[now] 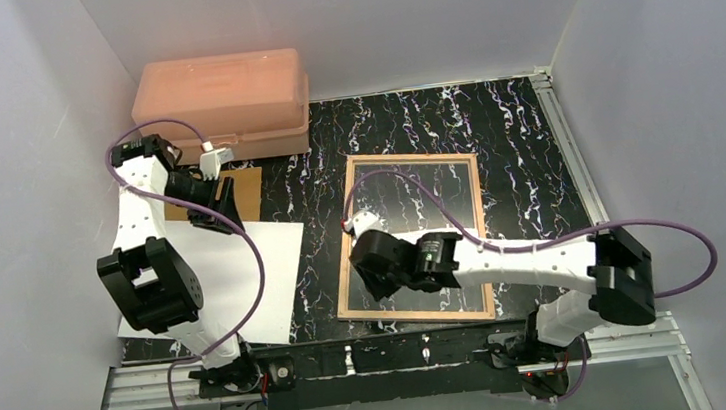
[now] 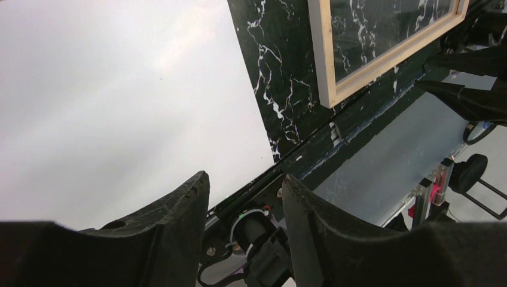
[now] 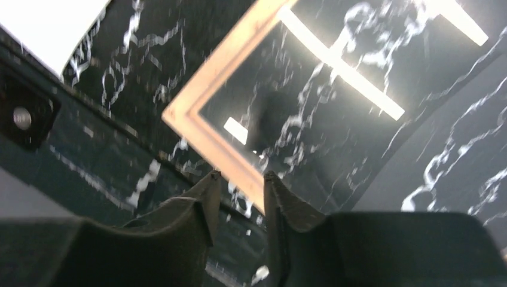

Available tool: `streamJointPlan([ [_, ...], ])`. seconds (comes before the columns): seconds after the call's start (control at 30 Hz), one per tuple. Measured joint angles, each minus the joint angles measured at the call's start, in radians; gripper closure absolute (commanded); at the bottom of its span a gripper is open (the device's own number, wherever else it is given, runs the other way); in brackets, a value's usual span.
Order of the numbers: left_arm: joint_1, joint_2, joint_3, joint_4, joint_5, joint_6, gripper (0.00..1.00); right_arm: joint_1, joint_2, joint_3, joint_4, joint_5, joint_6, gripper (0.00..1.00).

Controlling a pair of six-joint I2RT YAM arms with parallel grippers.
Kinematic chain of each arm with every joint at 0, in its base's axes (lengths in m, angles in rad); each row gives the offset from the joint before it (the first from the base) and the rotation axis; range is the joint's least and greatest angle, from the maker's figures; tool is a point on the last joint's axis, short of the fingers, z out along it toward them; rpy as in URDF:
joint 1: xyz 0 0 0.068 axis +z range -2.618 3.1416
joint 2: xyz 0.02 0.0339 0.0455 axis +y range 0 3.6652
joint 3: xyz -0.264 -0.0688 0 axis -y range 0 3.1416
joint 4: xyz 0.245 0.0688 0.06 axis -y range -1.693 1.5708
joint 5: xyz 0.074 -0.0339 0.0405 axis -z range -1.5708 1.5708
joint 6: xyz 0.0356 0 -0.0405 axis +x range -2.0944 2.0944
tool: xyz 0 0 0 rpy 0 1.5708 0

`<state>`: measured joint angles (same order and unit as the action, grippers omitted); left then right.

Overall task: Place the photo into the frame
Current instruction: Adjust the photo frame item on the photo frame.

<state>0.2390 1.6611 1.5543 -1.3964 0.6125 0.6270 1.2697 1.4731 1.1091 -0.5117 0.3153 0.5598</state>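
The photo (image 1: 244,267) lies white back up on the left of the table and fills about the left half of the left wrist view (image 2: 119,89). The frame (image 1: 411,170) lies flat to its right, tan wood back up, with the marble showing through its pane; its corner shows in the left wrist view (image 2: 335,78). My left gripper (image 1: 217,211) hangs over the photo's far edge, open (image 2: 245,185), with nothing between its fingers. My right gripper (image 1: 365,265) hovers at the frame's near-left rim (image 3: 203,131). Its jaws (image 3: 239,179) stand partly open, and the tan rim shows in the gap beyond the tips.
A pink plastic box (image 1: 221,103) stands at the back left. A brown backing board (image 1: 249,191) lies between it and the photo, partly under my left arm. The metal rail (image 1: 394,358) runs along the table's near edge. Walls close in on both sides.
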Motion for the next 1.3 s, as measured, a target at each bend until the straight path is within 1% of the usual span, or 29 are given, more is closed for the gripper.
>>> streamJointPlan([
  [0.2, 0.024, -0.006, -0.031, -0.033, -0.029, 0.047, 0.55, 0.095, -0.137, -0.153, -0.057, -0.013, 0.111, 0.69],
  [0.4, 0.025, -0.027, -0.058, -0.033, -0.046, 0.055, 0.55, 0.098, -0.311, -0.373, -0.126, -0.047, 0.281, 0.67],
  [0.57, 0.025, -0.027, -0.059, -0.026, -0.043, 0.052, 0.55, 0.09, -0.328, -0.441, -0.175, -0.058, 0.356, 0.65],
  [0.83, 0.025, -0.027, -0.059, -0.02, -0.026, 0.045, 0.56, 0.014, -0.299, -0.48, -0.169, -0.096, 0.364, 0.66],
  [0.97, 0.025, -0.027, -0.059, -0.018, -0.014, 0.042, 0.56, -0.066, -0.299, -0.49, -0.195, -0.111, 0.36, 0.65],
  [1.13, 0.025, -0.027, -0.059, -0.017, 0.003, 0.042, 0.56, -0.169, -0.306, -0.492, -0.24, -0.074, 0.345, 0.65],
  [1.23, 0.025, -0.027, -0.06, -0.017, 0.006, 0.042, 0.55, -0.219, -0.307, -0.492, -0.245, -0.056, 0.319, 0.63],
  [1.3, 0.025, -0.028, -0.063, -0.016, 0.008, 0.042, 0.54, -0.236, -0.301, -0.486, -0.246, -0.051, 0.297, 0.6],
])
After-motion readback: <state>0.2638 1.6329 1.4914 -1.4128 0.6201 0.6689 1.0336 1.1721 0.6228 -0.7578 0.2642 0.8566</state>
